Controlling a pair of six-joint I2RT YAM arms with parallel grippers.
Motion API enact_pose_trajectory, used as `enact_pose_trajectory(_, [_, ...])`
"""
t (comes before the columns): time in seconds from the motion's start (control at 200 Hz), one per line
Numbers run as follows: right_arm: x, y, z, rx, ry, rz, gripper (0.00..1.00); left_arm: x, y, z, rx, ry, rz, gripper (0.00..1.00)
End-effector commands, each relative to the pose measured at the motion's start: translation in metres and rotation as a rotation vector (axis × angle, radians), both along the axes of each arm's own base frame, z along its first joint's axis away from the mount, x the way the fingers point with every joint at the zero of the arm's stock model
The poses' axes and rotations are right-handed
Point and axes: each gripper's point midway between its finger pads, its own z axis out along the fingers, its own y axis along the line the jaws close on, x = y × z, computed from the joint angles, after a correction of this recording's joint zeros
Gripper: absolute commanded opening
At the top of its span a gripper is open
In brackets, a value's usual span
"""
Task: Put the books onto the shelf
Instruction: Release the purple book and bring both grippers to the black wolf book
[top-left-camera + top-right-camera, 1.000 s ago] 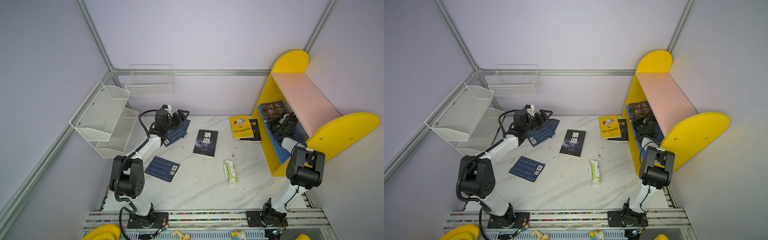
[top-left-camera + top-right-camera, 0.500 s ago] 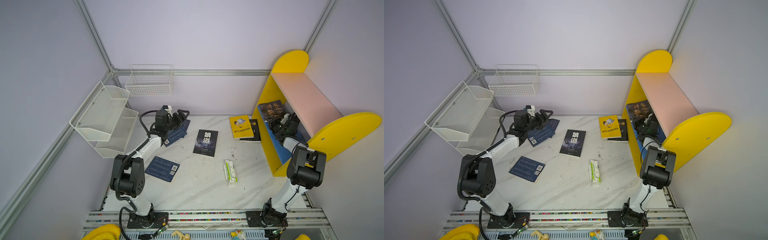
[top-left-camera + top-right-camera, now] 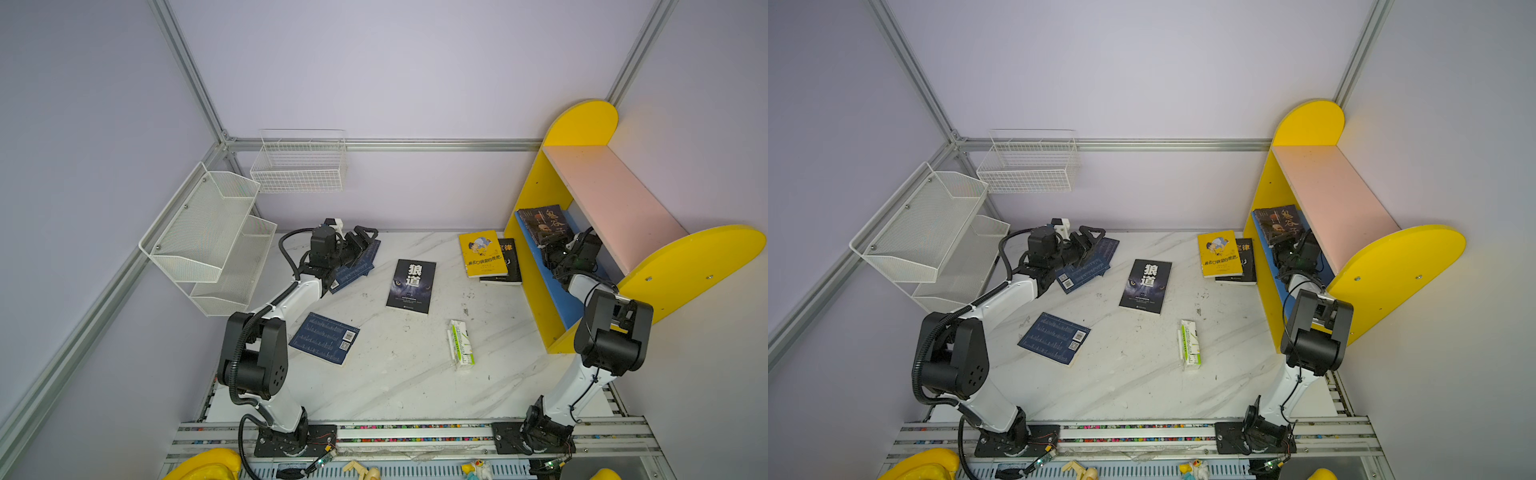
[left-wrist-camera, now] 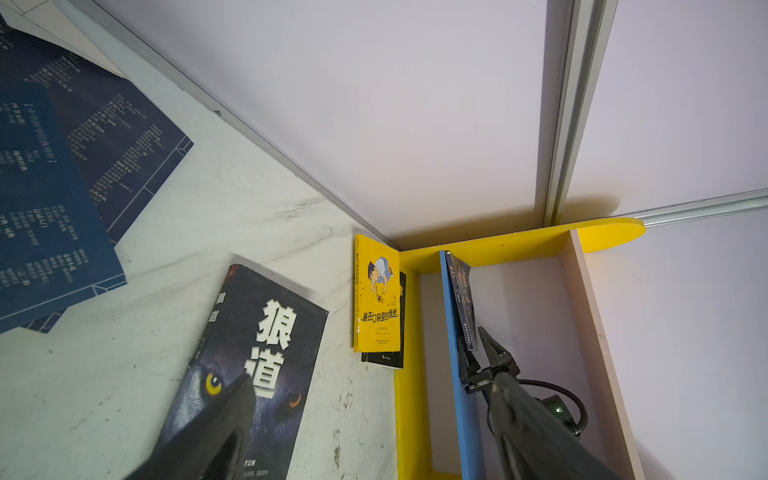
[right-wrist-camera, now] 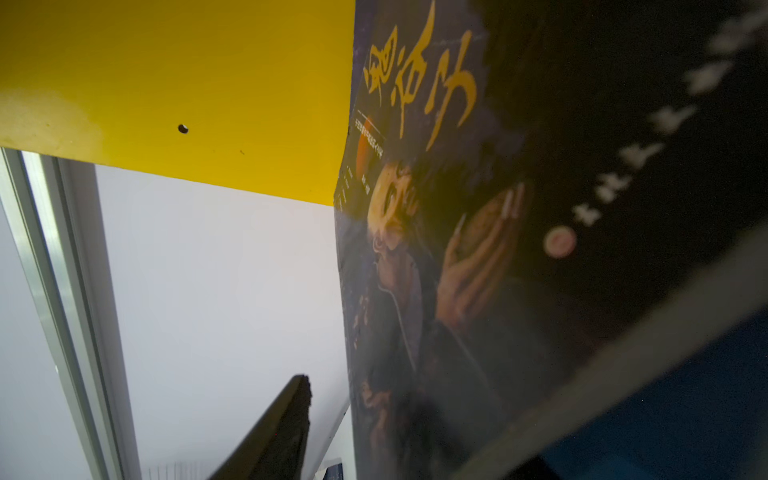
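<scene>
In both top views the shelf stands at the right edge of the worktop. A dark book with a gold title lies on the shelf's blue lower board, at the far end against the yellow end panel. The right jaws sit at that book's near edge, under the pink board; how far they are parted is hard to judge from here. The left jaws hang wide apart and empty over two overlapping navy books at the back left. Also on the worktop are a wolf-cover black book in the middle, a yellow book stacked on another black book just beside the shelf, and a single navy book beside the left arm.

In the left wrist view the left fingers stand far apart with nothing between them. Across the worktop the right fingers are spread in a V, with the dark book's near corner between them.

In the right wrist view the dark book's cover looms close. One finger stands clear of it, with wall showing between; the other finger is hidden.
</scene>
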Motion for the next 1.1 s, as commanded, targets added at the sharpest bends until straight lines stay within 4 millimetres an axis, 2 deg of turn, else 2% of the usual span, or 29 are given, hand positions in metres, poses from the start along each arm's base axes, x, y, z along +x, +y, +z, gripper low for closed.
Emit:
enact_pose_trajectory(0.0, [-0.019,-0.022,0.009,-0.021,0.068,-0.091,0.62,-0.004,-0.001,0.013,-0.024,-0.039,-0.015,0.87])
enact_pose_trajectory(0.2, [-0.038,-0.021,0.008,-0.037,0.139,-0.126,0.64,0.0,-0.004,0.012,-0.04,-0.038,-0.026,0.88])
enact_pose_trajectory(0.44, [-0.032,-0.02,0.009,-0.025,0.103,-0.111,0.6,0.005,-0.01,0.011,-0.054,-0.029,-0.054,0.88])
enact_pose_trajectory(0.595, [-0.029,-0.016,0.024,-0.042,0.049,-0.087,0.59,0.003,-0.01,0.01,-0.05,-0.028,-0.063,0.88])
enact_pose_trajectory(0.725, [-0.037,-0.008,0.039,-0.068,0.07,-0.089,0.6,0.0,-0.009,0.007,-0.027,-0.021,-0.065,0.88])
enact_pose_trajectory(0.785, [-0.042,0.007,0.042,-0.097,0.099,-0.07,0.61,0.0,-0.008,0.006,-0.008,-0.021,-0.064,0.88])
enact_pose_trajectory(0.845, [-0.046,0.031,0.04,-0.116,0.132,-0.044,0.62,0.0,-0.008,0.004,0.019,-0.014,-0.067,0.9])
enact_pose_trajectory(0.93, [-0.057,0.066,0.027,-0.12,0.188,-0.023,0.63,0.0,-0.009,-0.001,0.067,-0.005,-0.081,1.0])
enact_pose_trajectory(0.975, [-0.064,0.084,0.022,-0.117,0.199,-0.02,0.63,-0.001,-0.009,-0.004,0.098,-0.001,-0.092,1.0])
enact_pose_trajectory(1.095, [-0.073,0.157,0.021,-0.184,0.173,0.081,0.63,-0.006,-0.017,-0.022,0.2,0.027,-0.142,1.0])
